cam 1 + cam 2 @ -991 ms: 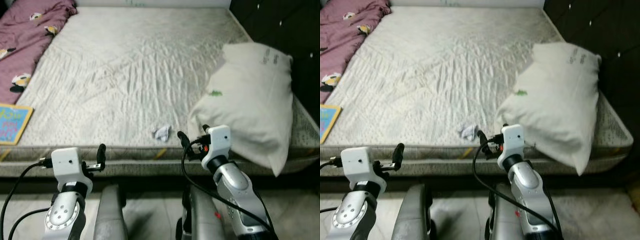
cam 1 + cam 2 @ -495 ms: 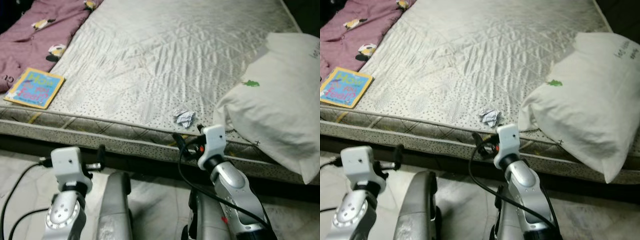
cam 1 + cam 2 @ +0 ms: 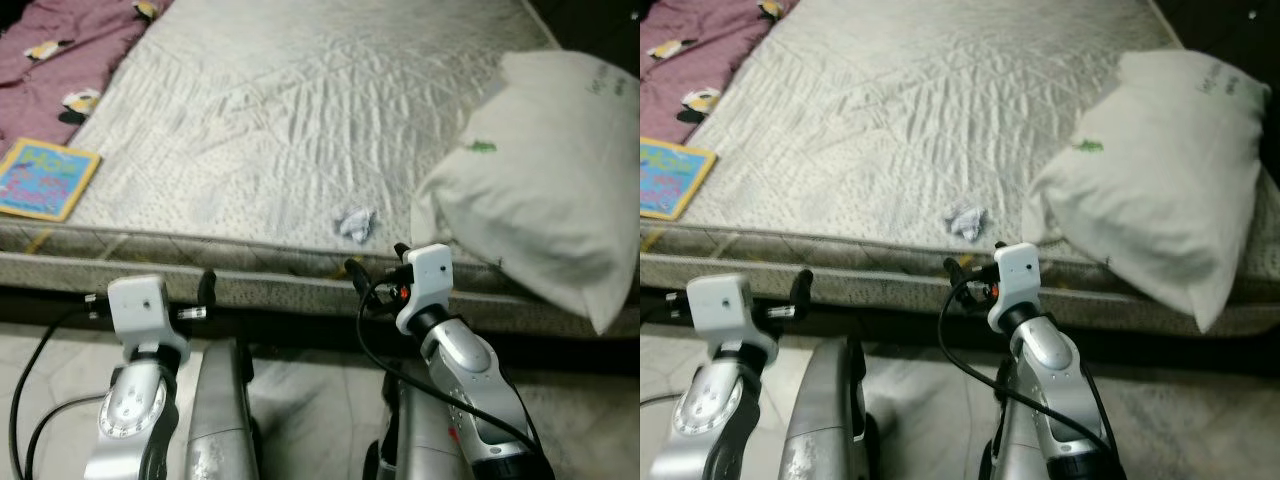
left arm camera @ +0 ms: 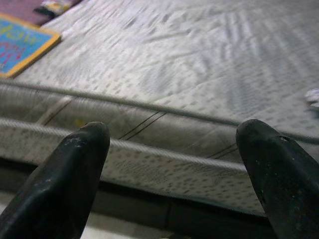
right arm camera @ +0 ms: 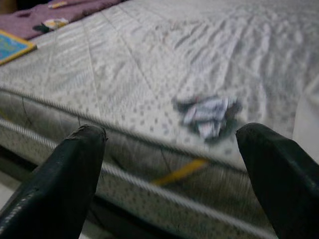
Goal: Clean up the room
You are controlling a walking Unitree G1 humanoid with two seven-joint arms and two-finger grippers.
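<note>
Nearest, right end effector (image 5: 164, 149) spread wide, empty, just short of the mattress edge, aimed at the crumpled paper scrap (image 5: 208, 115). Best done by reaching over the piping, straddling the wad with both fingers, pinching low without snagging the quilted cover. Left end effector (image 4: 169, 149) likewise wide apart and empty, facing the bed's side. Beyond, bare grey mattress (image 3: 290, 130), scrap near its front edge, white pillow (image 3: 540, 170) just beside it; farther left, a colourful book (image 3: 45, 180) and purple bedding (image 3: 60, 50)
</note>
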